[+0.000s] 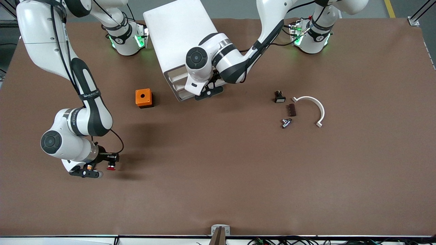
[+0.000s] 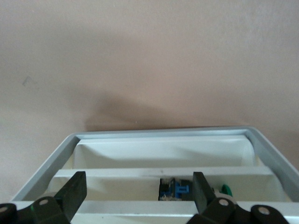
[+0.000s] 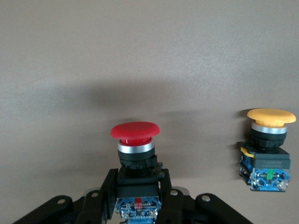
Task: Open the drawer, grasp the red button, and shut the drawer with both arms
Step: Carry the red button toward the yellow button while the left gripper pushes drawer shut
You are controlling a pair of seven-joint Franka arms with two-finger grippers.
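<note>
Over the brown surface, the right tool is pinching the rigid, light red button by its black body; the left tool is gaping empty at the drawer.

Robotics lab: two arms at a brown table.

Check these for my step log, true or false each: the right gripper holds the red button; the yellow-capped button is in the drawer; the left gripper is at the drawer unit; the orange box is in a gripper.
1. The right gripper is shut on the red button. True.
2. The yellow-capped button is in the drawer. False: it stands on the table beside the red one.
3. The left gripper is at the drawer unit, fingers open. True.
4. The orange box is in a gripper. False: it sits on the table.
</note>
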